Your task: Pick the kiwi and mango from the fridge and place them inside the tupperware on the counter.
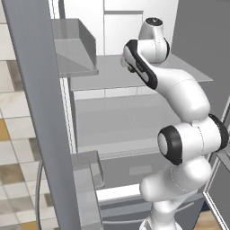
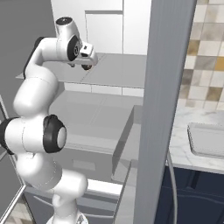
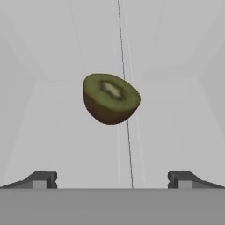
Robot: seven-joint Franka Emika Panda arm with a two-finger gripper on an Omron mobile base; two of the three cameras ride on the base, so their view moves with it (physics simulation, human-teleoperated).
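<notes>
Hand (image 3: 112, 179), fingers spread wide, faces the kiwi (image 3: 110, 98), seemingly apart.

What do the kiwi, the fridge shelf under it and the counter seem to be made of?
Kiwi: soft fruit, a cut half with matte green flesh and brown skin.
Fridge shelf: probably plastic, smooth, plain pale grey.
Counter: marble look, white with grey veins, slightly glossy.
</notes>
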